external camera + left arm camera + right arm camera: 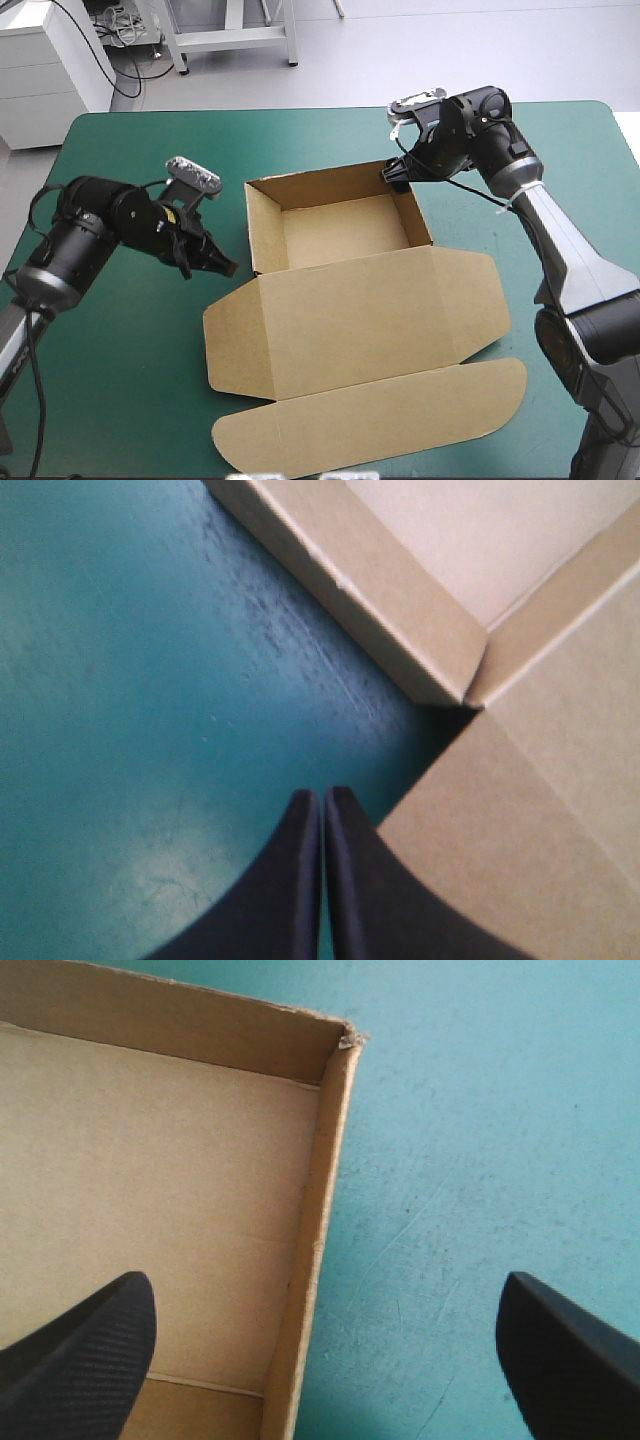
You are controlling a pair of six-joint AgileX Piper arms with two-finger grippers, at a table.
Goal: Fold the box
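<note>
High view shows the box (345, 300) near the middle of the bench (110, 400). Its far part stands as an open tray (340, 228) with four walls raised. Its lid (360, 315) lies flat on the teal-green cover toward the near edge, and a long rounded flap (380, 418) lies beyond the lid's fold.

The left hand (218, 264) is well above the cover just beside the tray's near-left corner. The left wrist view shows its two black fingers (290, 880) pressed together into one point with nothing between them. The corner, where wall meets lid, lies just ahead of the tips.

The right hand (396, 172) is at the tray's far-right corner with its fingers spread wide and nothing gripped. In the right wrist view the right wall (318, 1210) runs up between them, with one finger (85, 1350) over the tray's floor and the other over bare cover outside. I cannot tell whether either finger touches the board.

The board looks light and stiff, and it will likely bend cleanly only along its scored creases. It should slide easily on the smooth cover, so one hand probably needs to steady the tray while the other works. A thin wall or the lid's free edge suits a pinch, though squeezing hard may dent or crease the sheet. The best hold for raising the lid looks to be its near edge or a side corner, away from the hinge.
</note>
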